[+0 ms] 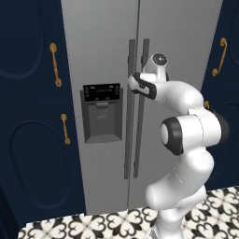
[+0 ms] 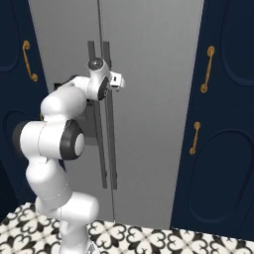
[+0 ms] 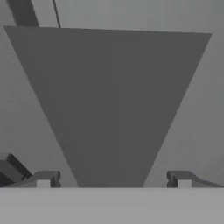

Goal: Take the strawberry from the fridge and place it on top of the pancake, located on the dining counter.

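My jaws stand apart at the fridge [image 1: 102, 56] door handle [image 3: 109, 109]; hand view shows its dark bar close between them; doors shut.

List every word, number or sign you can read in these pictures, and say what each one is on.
No legible text anywhere.
The fridge has a black control panel with pale marks, too small and blurred to read.
Nothing printed shows on the navy cabinets or the patterned floor tiles.

No text can be read — the fridge [image 1: 102, 56] control panel [image 1: 101, 92] shows only blurred marks.
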Tool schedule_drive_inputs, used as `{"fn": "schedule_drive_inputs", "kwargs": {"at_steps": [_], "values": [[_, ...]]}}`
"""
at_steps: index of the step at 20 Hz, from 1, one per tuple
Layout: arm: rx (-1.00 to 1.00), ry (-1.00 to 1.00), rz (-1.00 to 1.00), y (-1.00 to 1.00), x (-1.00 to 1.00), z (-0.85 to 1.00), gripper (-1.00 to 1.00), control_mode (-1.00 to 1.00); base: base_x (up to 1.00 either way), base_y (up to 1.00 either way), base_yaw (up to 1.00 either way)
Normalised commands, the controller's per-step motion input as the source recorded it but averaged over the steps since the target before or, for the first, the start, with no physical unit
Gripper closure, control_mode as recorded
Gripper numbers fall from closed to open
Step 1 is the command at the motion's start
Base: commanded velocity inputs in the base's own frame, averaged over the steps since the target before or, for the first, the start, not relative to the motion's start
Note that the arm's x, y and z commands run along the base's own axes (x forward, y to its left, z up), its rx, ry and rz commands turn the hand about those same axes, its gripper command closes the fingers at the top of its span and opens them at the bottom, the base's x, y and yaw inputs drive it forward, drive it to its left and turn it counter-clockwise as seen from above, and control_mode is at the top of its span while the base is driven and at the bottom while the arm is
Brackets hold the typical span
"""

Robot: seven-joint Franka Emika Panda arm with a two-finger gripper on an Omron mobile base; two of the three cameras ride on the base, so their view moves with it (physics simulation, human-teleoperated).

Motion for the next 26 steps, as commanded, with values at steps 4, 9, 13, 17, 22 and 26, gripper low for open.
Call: {"fn": "schedule_drive_inputs", "kwargs": {"at_steps": [4, 9, 13, 17, 22, 26], "values": [[0.0, -0.04, 0.0, 0.0, 0.42, -0.37, -1.0, -1.0, 0.0, 0.0, 0.0], [-0.02, -0.02, 0.0, 0.02, 0.51, -0.44, 1.0, -1.0, 0.0, 0.0, 0.0], [-0.03, 0.0, 0.0, 0.03, 0.52, -0.48, 1.0, -1.0, 0.0, 0.0, 0.0], [-0.03, 0.0, 0.0, 0.06, 0.08, -0.26, 1.0, -1.0, 0.0, 0.0, 0.0], [0.0, -0.02, -0.02, -0.18, -0.73, -0.1, 1.0, -1.0, 0.0, 0.0, 0.0], [0.0, -0.07, 0.0, -0.59, -0.98, 0.0, 1.0, -1.0, 0.0, 0.0, 0.0]]}}
